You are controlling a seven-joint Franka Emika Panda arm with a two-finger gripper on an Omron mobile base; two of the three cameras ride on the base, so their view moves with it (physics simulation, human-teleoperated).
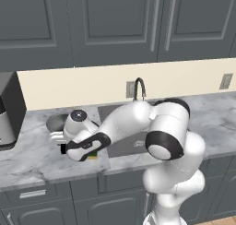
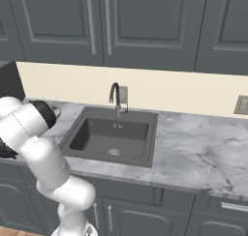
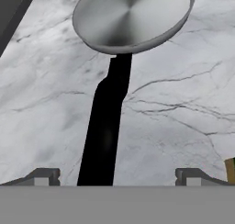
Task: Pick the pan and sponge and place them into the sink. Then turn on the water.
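The silver pan (image 3: 133, 16) lies on the marble counter, its black handle (image 3: 108, 122) running straight down toward me. My gripper (image 3: 117, 178) hovers open above the handle's near end, one fingertip on either side and neither touching it. In the left base view the pan (image 1: 56, 122) peeks out left of the sink (image 1: 120, 148), mostly behind my forearm. The green and yellow sponge (image 1: 93, 156) lies just right of my hand, its edge (image 3: 229, 170) showing beside the right fingertip. The dark basin (image 2: 114, 133) holds nothing, and no water is in view at the faucet (image 2: 115, 97).
A dark appliance (image 1: 8, 111) stands on the counter's far left, close to the pan. Grey wall cabinets hang overhead. Bare marble counter (image 2: 203, 153) stretches right of the sink. My arm's elbow (image 1: 168, 132) hangs over the sink's front edge.
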